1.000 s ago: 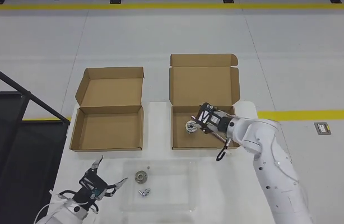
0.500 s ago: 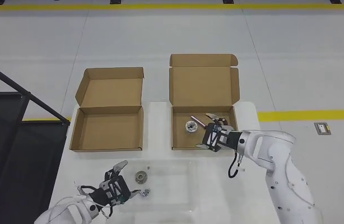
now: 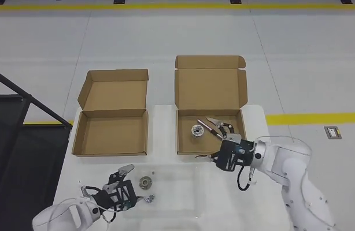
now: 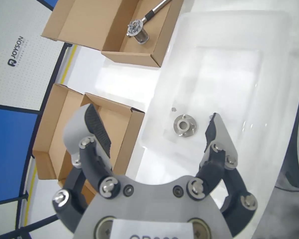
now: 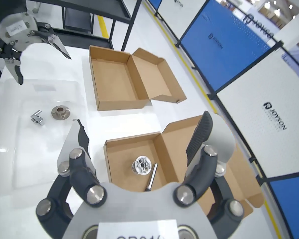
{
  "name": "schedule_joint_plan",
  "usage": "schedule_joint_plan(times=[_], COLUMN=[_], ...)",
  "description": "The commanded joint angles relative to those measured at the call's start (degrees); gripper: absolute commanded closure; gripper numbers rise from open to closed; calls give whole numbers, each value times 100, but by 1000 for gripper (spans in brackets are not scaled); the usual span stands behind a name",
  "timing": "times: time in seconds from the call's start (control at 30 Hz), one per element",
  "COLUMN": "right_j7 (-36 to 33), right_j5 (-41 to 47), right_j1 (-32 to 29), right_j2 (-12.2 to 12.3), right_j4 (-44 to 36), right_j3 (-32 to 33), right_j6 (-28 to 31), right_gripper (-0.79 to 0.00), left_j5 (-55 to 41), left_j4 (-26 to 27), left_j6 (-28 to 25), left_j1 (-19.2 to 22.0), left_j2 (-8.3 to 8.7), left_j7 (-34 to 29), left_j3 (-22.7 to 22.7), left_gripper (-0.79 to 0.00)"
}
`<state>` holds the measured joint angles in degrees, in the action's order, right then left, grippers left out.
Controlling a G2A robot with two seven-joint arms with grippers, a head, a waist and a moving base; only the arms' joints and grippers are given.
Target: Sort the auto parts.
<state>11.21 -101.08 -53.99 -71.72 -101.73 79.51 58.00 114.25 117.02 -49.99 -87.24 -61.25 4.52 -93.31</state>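
A clear tray [image 3: 177, 199] near the table's front holds a flanged metal hub [image 3: 145, 182] and a small metal bracket [image 3: 148, 198]. My left gripper [image 3: 135, 185] hangs open over the tray's left part, with the hub [image 4: 185, 126] lying between its fingers and nearer one of them. The right cardboard box [image 3: 189, 144] contains a round slotted part [image 3: 198, 130] and a metal rod [image 5: 151, 176]. Above that box's near right corner my right gripper [image 3: 203, 138] is open and holds nothing. The left cardboard box [image 3: 111, 136] is bare inside.
Both boxes have their lids folded back toward the far side. A strip of white table [image 3: 162, 130] runs between them. A black rack [image 3: 18, 110] stands beside the table's left edge.
My right gripper has drawn back from the round part toward the box's near edge, leaving the part in the box. My left gripper has moved right, over the tray, to the hub.
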Motion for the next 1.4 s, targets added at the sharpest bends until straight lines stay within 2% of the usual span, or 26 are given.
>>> schedule_joint_plan(times=[0.0, 0.07, 0.17, 0.3, 0.37, 0.77, 0.93, 1.07, 1.23, 1.37], right_j7=[735, 1335, 2032, 2540, 2593, 2593, 2593, 2593, 2593, 2593], right_j5=[-192, -426, -896, -1348, -1468, -1468, -1468, -1468, -1468, -1468], right_j1=[-86, -184, -326, -499, -567, -567, -567, -567, -567, -567], right_j2=[142, 305, 582, 932, 1044, 1044, 1044, 1044, 1044, 1044], right_j4=[-106, -197, -276, -267, -126, -126, -126, -126, -126, -126], right_j3=[-14, -52, -121, -165, -182, -182, -182, -182, -182, -182], right_j6=[0, 0, 0, 0, 0, 0, 0, 0, 0, 0], right_gripper=[-785, -785, -785, -785, -785, -785, -785, -785, -785, -785], left_j5=[147, 252, 431, 593, 593, 629, 678, 696, 83, -922], left_j4=[29, 5, -159, -454, -454, -477, -624, -880, -1339, -1764], left_j6=[-399, -801, -801, -801, -801, -794, -801, -801, -801, -801], left_j1=[178, 347, 523, 818, 818, 817, 1044, 1481, 2286, 2914], left_j2=[40, 81, 198, 452, 452, 453, 506, 702, 1006, 1168], left_j7=[-70, -133, -195, -253, -253, -300, -669, -858, -1018, -1743], left_j3=[25, 96, 460, 1202, 1202, 1202, 1493, 2017, 2765, 3274], left_gripper=[-785, -785, -785, -785, -785, -785, -785, -785, -785, -785])
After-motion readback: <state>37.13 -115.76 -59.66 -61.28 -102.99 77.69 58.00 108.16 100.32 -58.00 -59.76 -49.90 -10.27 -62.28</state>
